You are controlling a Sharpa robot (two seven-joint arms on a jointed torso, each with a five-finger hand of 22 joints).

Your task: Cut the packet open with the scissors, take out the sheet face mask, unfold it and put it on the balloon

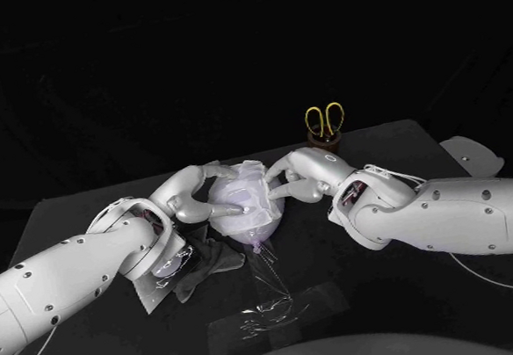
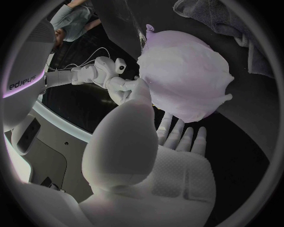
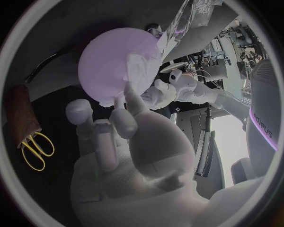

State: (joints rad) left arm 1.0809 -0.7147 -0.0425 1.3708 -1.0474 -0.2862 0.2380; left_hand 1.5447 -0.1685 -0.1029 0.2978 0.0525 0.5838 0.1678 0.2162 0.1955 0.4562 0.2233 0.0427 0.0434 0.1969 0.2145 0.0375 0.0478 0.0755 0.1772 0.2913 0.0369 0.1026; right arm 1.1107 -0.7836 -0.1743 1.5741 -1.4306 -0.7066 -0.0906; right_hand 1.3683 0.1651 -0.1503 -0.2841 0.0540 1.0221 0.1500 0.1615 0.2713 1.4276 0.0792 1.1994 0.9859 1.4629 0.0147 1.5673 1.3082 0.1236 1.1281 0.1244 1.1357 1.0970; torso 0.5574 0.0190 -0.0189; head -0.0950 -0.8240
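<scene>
The pale purple balloon (image 1: pixel 252 218) is held between my hands in the middle of the table. The white sheet face mask (image 1: pixel 239 182) is draped over its upper part. My left hand (image 1: pixel 189 195) reaches in from one side, its thumb (image 2: pixel 139 94) against the mask (image 2: pixel 189 80) and its fingers on the far side of the balloon. From the opposite side my right hand (image 1: pixel 297 176) lays a fingertip (image 3: pixel 127 92) on the mask's edge (image 3: pixel 139 66), thumb at the edge too. The yellow-handled scissors (image 1: pixel 324 121) stand in a brown holder behind the right hand.
The cut packet and a dark cloth (image 1: pixel 190 270) lie on the table under my left wrist. The scissors holder (image 3: pixel 22 111) stands near the table's far edge. A pale flat object (image 1: pixel 473 155) sits at the table's right edge.
</scene>
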